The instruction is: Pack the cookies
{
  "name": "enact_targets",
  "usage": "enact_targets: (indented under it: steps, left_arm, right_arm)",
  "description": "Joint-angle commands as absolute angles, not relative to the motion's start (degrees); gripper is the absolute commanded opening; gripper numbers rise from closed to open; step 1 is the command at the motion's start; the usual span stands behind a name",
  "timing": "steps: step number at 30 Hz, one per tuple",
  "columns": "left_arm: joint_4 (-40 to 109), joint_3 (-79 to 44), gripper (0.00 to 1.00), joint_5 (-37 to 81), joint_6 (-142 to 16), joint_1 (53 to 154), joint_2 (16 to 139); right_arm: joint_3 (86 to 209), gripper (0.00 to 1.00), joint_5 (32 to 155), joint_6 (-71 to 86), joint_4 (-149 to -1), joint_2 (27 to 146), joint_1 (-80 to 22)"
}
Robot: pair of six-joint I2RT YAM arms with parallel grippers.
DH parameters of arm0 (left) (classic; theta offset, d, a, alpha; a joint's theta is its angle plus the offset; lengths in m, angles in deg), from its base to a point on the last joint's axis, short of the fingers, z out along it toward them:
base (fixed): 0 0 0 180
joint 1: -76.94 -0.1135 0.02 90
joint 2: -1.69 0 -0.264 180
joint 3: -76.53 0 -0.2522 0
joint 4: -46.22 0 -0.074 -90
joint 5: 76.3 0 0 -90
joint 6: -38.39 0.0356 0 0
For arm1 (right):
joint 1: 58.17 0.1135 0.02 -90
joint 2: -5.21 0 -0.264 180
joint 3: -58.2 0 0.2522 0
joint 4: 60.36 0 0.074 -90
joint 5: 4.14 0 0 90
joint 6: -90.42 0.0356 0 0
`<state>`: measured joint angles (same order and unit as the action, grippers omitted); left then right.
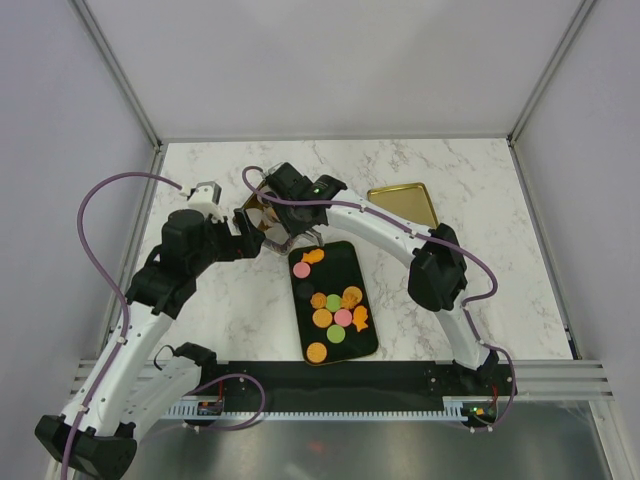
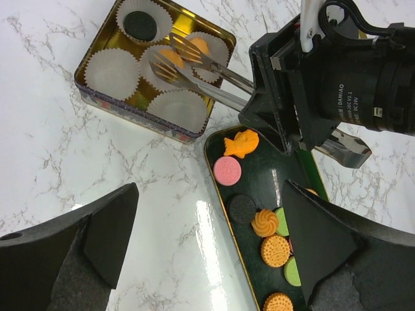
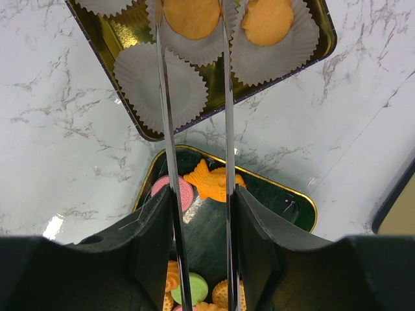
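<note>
packing cookies [image 2: 227, 170] with tongs [image 2: 201, 61] over the gold tin [image 2: 123, 111].
holds the tongs in the opening right gripper [image 3: 202, 214], both blades reaching over the tin and flanking an orange cookie in a middle paper cup [image 2: 152, 81]; cannot tell whether touching it. shows another orange cookie in the neighbouring cup and a dark one in a corner cup. hangs the left gripper [image 2: 211, 227] released, holding nothing, above the marble table [image 2: 52, 155] beside the black tray [image 1: 340, 262]. finds most cookies on that tray: orange, pink, green, with an orange fish at the end nearest the tin.
</note>
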<state>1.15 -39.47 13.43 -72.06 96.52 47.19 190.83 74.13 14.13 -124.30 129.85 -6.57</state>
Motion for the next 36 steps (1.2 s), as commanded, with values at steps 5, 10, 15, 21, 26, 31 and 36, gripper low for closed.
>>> enact_targets:
  steps: [5,10,15,21,26,31,36]
  left_arm:
    - [3.45,-39.61,1.0,14.93,-71.74,96.02,47.31]
    - [3.45,-39.61,1.0,14.85,-71.65,96.02,47.31]
    - [3.45,-39.61,1.0,14.67,-71.74,95.75,47.14]
    - [3.8,-39.09,1.0,14.14,-71.82,95.75,46.78]
    - [4.15,-38.56,1.0,14.58,-72.35,95.75,47.05]
    - [4.33,-38.73,1.0,14.93,-72.18,95.66,47.31]
    - [4.5,-38.91,1.0,15.46,-71.91,95.49,47.57]
  right_arm:
    - [192.29,0.52,72.06,13.95,-122.64,129.75,-6.66]
    - [192.37,0.56,72.32,13.78,-122.55,128.88,-6.58]
    - [192.81,0.58,71.89,13.43,-122.73,127.47,-6.66]
    - [187.47,0.54,70.3,13.07,-123.34,119.66,-7.1]
    - [173.87,0.53,69.95,13.25,-123.87,106.07,-7.28]
    - [160.93,0.53,71.18,15.18,-127.55,94.88,-7.1]
    - [149.85,0.53,74.43,16.85,-131.95,84.68,-6.67]
